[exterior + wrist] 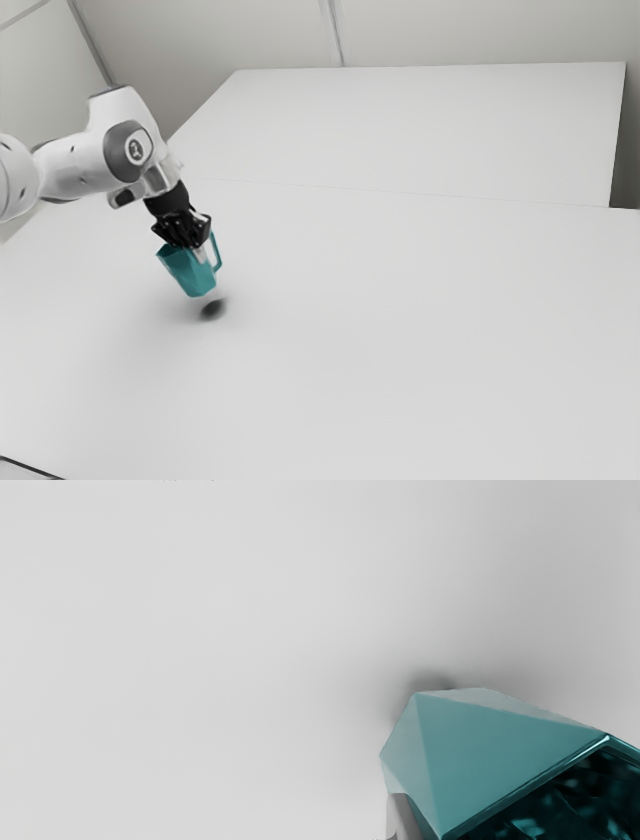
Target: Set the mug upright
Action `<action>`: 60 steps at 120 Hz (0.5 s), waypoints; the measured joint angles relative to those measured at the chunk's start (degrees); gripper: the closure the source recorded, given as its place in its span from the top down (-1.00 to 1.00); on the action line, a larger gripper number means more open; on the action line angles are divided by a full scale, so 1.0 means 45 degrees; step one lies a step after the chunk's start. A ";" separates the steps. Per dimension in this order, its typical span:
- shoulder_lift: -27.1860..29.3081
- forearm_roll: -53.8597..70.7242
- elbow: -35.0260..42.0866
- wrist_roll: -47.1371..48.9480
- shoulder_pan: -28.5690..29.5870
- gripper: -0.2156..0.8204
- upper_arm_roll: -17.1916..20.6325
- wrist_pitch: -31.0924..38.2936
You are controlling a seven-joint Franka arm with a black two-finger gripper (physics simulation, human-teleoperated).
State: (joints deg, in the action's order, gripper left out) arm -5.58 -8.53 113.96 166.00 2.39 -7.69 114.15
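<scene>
One faceted teal mug [188, 271] hangs in my fingers [200, 254], clamped on it and holding it just above the white surface [400, 330]. It is tilted, its base lower and leaning toward the exterior view's right, its open end higher and toward the exterior view's left. The handle [217, 252] is on the exterior view's right side of the body. A small dark shadow [213, 309] lies on the surface just beneath the base. In the wrist view, one of my fingertips [401, 816] shows against the mug's outer wall, and part of the dark interior is visible past the rim.
</scene>
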 joint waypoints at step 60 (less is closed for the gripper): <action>0.1075 0.1449 0.2302 -0.0002 -0.1194 -0.93 0.0593 0.3459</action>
State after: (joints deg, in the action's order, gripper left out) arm -0.74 -2.01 124.32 165.99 -2.98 -5.02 129.71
